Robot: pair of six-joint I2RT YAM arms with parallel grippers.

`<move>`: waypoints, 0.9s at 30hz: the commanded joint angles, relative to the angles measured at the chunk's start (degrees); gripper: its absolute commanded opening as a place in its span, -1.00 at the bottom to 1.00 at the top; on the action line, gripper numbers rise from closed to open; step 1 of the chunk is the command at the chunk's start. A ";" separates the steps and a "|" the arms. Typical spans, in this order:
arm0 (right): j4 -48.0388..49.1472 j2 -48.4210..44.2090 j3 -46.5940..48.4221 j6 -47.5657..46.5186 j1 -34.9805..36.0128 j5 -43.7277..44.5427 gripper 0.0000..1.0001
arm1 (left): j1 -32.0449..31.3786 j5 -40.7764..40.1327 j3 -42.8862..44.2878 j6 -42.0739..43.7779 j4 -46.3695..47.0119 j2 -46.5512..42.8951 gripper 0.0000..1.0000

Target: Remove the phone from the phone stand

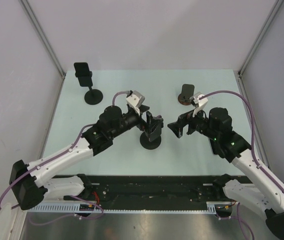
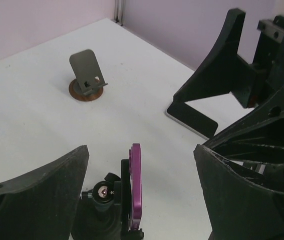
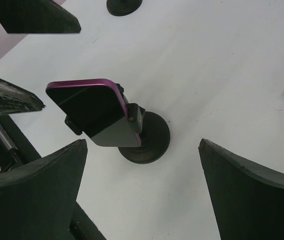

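Observation:
A phone in a purple case with a dark screen sits tilted in the clamp of a black phone stand with a round base, mid-table. My left gripper is open, and its fingers flank the phone's purple edge with gaps on both sides. From the other side my right gripper faces the stand, open and a short way off, touching nothing. In the top view the left gripper is at the phone and the right gripper is just to its right.
A second black stand holding a dark phone stands at the back left. A small grey stand on a brown disc sits at the back right, behind my right arm. Walls enclose the table on three sides.

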 commanded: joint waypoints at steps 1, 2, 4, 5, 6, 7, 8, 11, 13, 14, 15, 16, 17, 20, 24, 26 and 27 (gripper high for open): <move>1.24 -0.39 1.53 0.48 2.56 2.93 0.99 | -0.10 -2.70 0.35 -1.32 2.40 -4.98 0.90; 1.42 -0.22 1.79 0.48 3.96 3.55 0.99 | -0.01 -3.32 0.27 -1.14 2.32 -5.77 0.96; 2.47 0.22 2.15 0.66 5.72 6.45 1.00 | 0.25 -4.20 -0.35 -1.14 1.71 -8.13 1.00; 2.91 0.75 2.50 0.83 7.82 7.68 0.99 | 0.52 -5.86 -0.52 -1.14 1.27 -9.10 1.00; 3.96 1.01 2.67 0.83 8.80 10.30 1.00 | 1.04 -6.31 -0.70 -1.14 0.83 -9.98 1.00; 4.58 1.36 2.76 0.83 9.85 11.72 1.00 | 1.39 -6.92 -1.14 -1.23 -0.31 -11.73 1.00; 5.28 1.89 2.85 0.75 12.04 13.82 1.00 | 1.83 -7.89 -1.40 -1.32 -0.93 -12.62 1.00; 8.00 3.38 3.29 0.74 14.60 16.98 1.00 | 3.24 -11.05 -2.90 -1.14 -3.48 -16.39 1.00; 9.41 5.05 4.08 0.57 17.24 18.58 1.00 | 4.12 -12.29 -5.08 -0.97 -4.18 -18.68 1.00; 9.76 5.75 4.26 0.48 17.94 20.59 0.99 | 4.56 -13.34 -5.97 -1.05 -4.27 -21.13 1.00; 10.55 6.72 4.78 0.05 19.60 21.48 0.99 | 4.74 -13.78 -6.85 -1.23 -4.36 -22.37 1.00; 10.99 7.25 5.05 -0.13 20.23 22.44 1.00 | 4.74 -14.40 -8.51 -1.32 -4.54 -23.43 1.00; 11.17 7.69 5.40 -0.31 20.84 24.37 1.00 | 4.82 -15.18 -9.31 -1.58 -4.80 -25.70 1.00; 11.88 9.10 6.45 -0.84 22.34 25.62 1.00 | 4.83 -15.81 -12.21 -2.63 -5.68 -28.53 1.00; 14.16 10.86 7.95 -0.40 22.87 27.37 1.00 | 4.83 -16.07 -15.29 -3.78 -6.65 -32.48 1.00; 14.51 11.65 8.39 -0.05 22.96 28.51 1.00 | 4.83 -15.98 -16.52 -3.96 -7.35 -33.19 1.00; 14.95 11.91 8.48 0.13 22.87 28.61 1.00 | 4.83 -15.98 -17.04 -3.96 -7.53 -33.54 1.00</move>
